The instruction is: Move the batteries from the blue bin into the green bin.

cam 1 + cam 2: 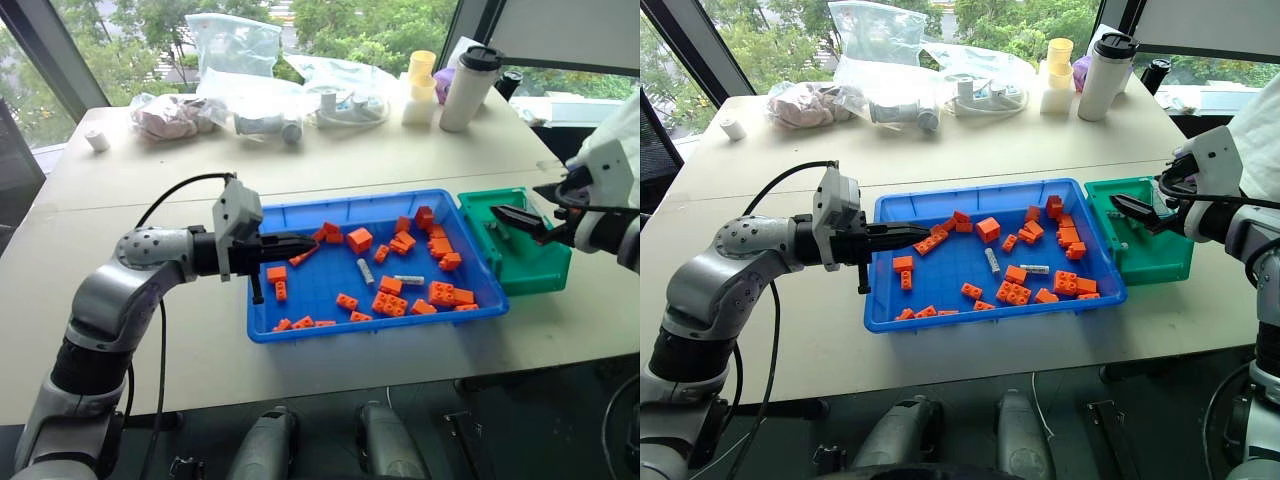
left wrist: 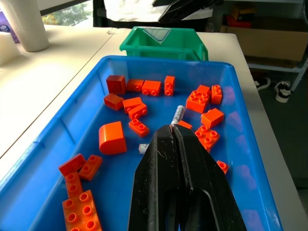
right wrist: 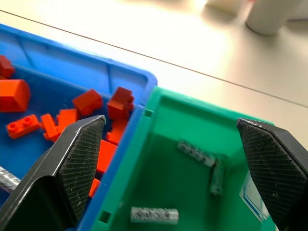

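Partway through: three batteries (image 3: 195,151) already inside green bin (image 1: 530,262), two more left among orange bricks (image 1: 440,293) in blue bin (image 1: 300,330); right gripper (image 3: 175,159) spread wide above green bin, left gripper (image 2: 175,132) pinched together, empty.

Daylight from the windows (image 1: 120,40) behind lit the table (image 1: 400,150) brightly; the right wrist view's far tabletop was glared and blurred.

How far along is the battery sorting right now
Done: three batteries lie in the green bin. In hand: nothing; the right gripper hangs open over that bin, the left gripper is shut. Left: two batteries remain in the blue bin among orange bricks.
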